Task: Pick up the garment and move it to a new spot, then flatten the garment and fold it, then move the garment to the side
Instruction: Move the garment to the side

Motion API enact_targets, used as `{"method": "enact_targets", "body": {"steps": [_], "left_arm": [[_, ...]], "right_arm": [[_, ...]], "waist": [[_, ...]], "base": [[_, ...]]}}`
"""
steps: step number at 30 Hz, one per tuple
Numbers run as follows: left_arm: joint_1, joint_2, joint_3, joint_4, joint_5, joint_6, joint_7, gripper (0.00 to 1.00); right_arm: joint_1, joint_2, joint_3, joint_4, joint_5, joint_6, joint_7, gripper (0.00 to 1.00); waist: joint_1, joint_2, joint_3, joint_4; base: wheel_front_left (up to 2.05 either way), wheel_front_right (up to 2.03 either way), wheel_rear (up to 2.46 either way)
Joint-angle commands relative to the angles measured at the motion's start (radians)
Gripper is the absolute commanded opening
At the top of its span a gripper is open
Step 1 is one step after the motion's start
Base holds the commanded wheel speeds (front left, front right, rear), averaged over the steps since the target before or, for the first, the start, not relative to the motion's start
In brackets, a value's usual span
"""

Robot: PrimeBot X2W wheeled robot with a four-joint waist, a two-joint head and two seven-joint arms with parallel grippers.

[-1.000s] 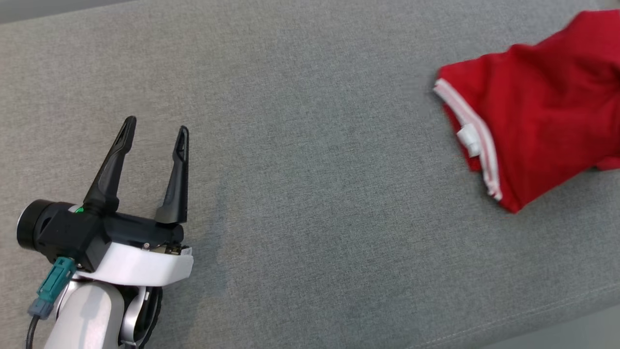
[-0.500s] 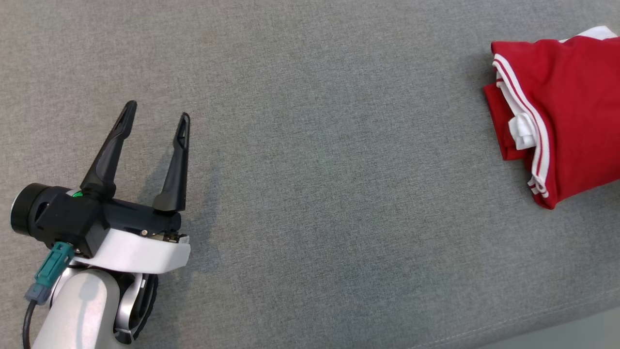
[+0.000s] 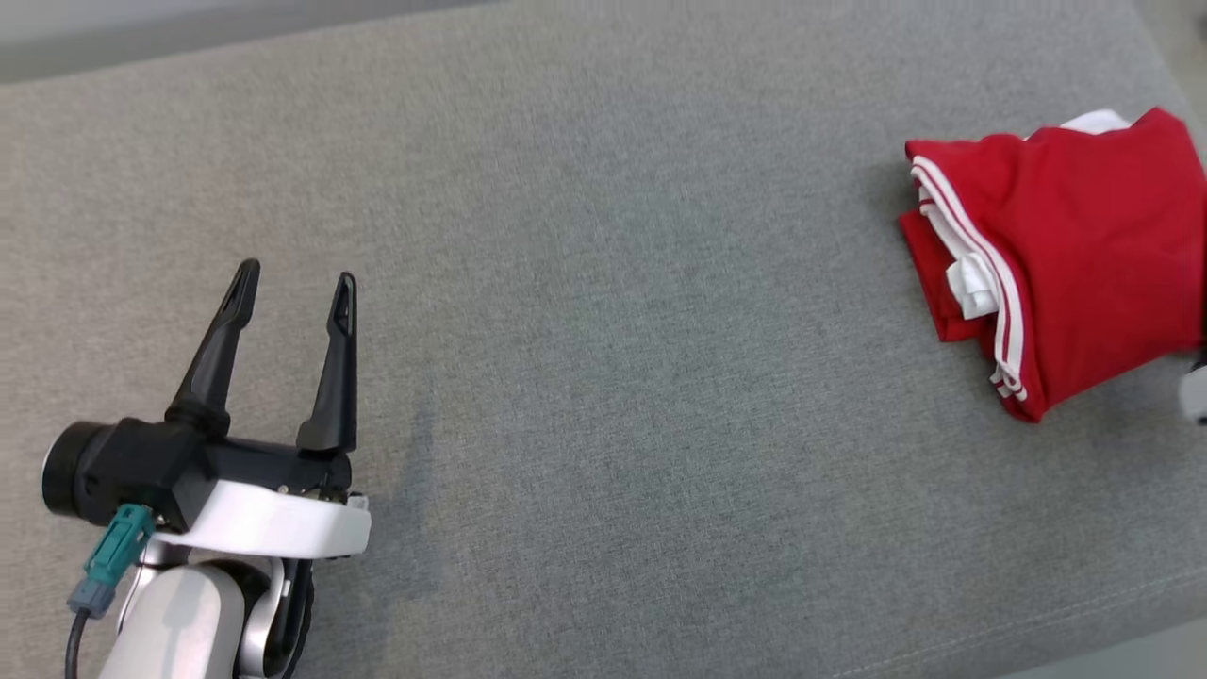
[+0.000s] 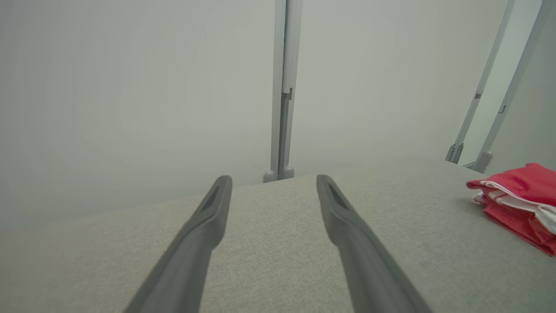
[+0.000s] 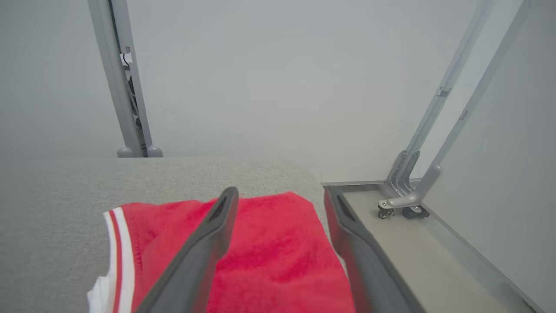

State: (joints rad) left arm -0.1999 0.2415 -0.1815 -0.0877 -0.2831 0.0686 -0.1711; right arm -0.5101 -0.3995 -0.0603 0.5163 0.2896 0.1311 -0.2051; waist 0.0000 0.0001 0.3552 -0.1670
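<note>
Apparently folded, the red garment point(image 3: 1084, 255) lies directly beneath the right gripper point(image 5: 280, 193), whose fingers stand apart, holding nothing. The counter point(image 3: 603, 377) ends just beyond its right finger, so a snagged fold could drag the cloth over. The left gripper point(image 3: 296, 275), also spread, waits well away.

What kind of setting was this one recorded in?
Probably a robot test bay, not a home: a grey cloth-covered bench holding one folded red garment, enclosed by plain pale panels on metal posts with a castor.
</note>
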Motion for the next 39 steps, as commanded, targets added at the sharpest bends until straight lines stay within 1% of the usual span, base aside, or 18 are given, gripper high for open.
{"method": "enact_targets", "body": {"steps": [1, 6, 7, 9, 12, 15, 17, 23, 39], "left_arm": [[0.015, 0.001, 0.005, 0.002, -0.007, 0.007, -0.004, 1.0], [0.054, -0.005, 0.011, 0.011, -0.019, 0.023, -0.006, 1.0], [0.07, -0.008, 0.014, 0.014, -0.025, 0.029, -0.01, 1.0], [0.087, -0.009, 0.015, 0.019, -0.028, 0.032, -0.011, 1.0], [0.111, -0.008, 0.019, 0.025, -0.036, 0.039, -0.011, 1.0], [0.138, -0.012, 0.012, 0.026, -0.034, 0.046, -0.01, 1.0], [0.151, -0.01, 0.015, 0.022, -0.032, 0.053, -0.008, 1.0], [0.188, 0.002, 0.019, 0.02, -0.047, 0.056, 0.006, 1.0], [0.296, 0.012, -0.003, -0.004, -0.053, 0.078, 0.045, 1.0]], "right_arm": [[0.031, 0.02, -0.01, -0.042, -0.009, -0.001, 0.0, 1.0], [0.138, 0.127, -0.019, -0.235, -0.035, -0.001, 0.042, 1.0], [0.182, 0.171, -0.022, -0.309, -0.047, -0.001, 0.063, 1.0], [0.222, 0.213, -0.016, -0.377, -0.061, -0.001, 0.085, 1.0], [0.278, 0.259, -0.011, -0.452, -0.081, -0.001, 0.121, 1.0], [0.323, 0.287, 0.001, -0.503, -0.093, -0.001, 0.153, 1.0], [0.346, 0.295, 0.007, -0.525, -0.099, -0.001, 0.17, 1.0], [0.41, 0.318, 0.016, -0.556, -0.103, -0.001, 0.197, 1.0], [0.594, 0.34, 0.005, -0.668, -0.104, -0.001, 0.245, 1.0]], "waist": [[0.0, -0.0001, -0.038, 0.006], [0.0, -0.0001, -0.1, 0.034], [0.0, -0.0001, -0.124, 0.048], [0.0, -0.0001, -0.146, 0.063], [0.0, -0.0001, -0.174, 0.083], [0.0, -0.0001, -0.197, 0.102], [0.0, -0.0001, -0.209, 0.112], [0.0, -0.0001, -0.248, 0.13], [0.0, -0.0001, -0.352, 0.139]], "base": [[0.0, 0.0, 0.0], [0.0, 0.0, 0.0], [0.0, 0.0, 0.0], [0.0, 0.0, 0.0], [0.0, 0.0, 0.0], [0.0, 0.0, 0.0], [0.0, 0.0, 0.0], [0.0, 0.0, 0.0], [0.0, 0.0, 0.0]]}}
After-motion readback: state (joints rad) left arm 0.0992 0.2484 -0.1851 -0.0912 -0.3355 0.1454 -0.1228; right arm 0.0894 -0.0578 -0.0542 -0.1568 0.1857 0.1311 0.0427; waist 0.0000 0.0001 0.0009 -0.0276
